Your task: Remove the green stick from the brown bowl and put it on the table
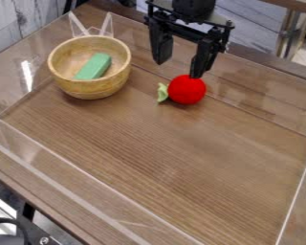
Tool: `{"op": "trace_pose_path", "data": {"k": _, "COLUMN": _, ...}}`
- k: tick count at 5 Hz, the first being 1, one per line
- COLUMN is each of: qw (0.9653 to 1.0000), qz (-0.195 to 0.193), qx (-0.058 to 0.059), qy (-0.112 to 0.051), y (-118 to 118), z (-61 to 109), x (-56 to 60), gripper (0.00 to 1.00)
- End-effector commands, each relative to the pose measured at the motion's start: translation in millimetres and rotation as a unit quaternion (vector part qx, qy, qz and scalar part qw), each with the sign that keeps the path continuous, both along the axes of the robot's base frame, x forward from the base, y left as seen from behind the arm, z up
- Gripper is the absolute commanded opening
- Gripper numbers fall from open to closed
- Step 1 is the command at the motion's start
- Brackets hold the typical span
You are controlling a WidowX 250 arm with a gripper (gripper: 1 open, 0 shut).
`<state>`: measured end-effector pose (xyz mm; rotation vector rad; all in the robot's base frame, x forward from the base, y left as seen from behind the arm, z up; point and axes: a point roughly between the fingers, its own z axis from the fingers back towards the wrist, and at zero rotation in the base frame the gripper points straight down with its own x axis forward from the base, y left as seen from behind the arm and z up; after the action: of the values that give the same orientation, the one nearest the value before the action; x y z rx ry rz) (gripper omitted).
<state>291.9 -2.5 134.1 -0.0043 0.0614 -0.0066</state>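
The claw [178,63] hangs wide open and empty, pointing down at the table [182,163]. Left of it, well apart, the green stick [95,67] leans inside the brown bowl [91,68]; the red ball [186,90] sits just below the claw, likely a distractor.
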Motion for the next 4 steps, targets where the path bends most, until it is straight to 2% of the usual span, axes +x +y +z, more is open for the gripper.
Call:
{"op": "trace_pose_path", "data": {"k": 1, "qw": 1.0000, "qz": 0.001, "qx": -0.002, "qy": 0.009, "y": 6, "z": -6.1, "x": -2.2, "gripper": 1.00}}
{"op": "trace_pose_path", "data": {"k": 2, "qw": 0.9999, "qz": 0.010, "qx": -0.009, "qy": -0.002, "y": 31, "z": -1.5, "x": -4.4, "gripper": 1.00}}
{"op": "trace_pose_path", "data": {"k": 3, "qw": 0.9997, "qz": 0.015, "qx": -0.011, "qy": -0.018, "y": 69, "z": 3.2, "x": -9.3, "gripper": 1.00}}
{"op": "trace_pose_path", "data": {"k": 4, "qw": 0.9991, "qz": 0.027, "qx": -0.005, "qy": -0.034, "y": 106, "z": 6.0, "x": -12.6, "gripper": 1.00}}
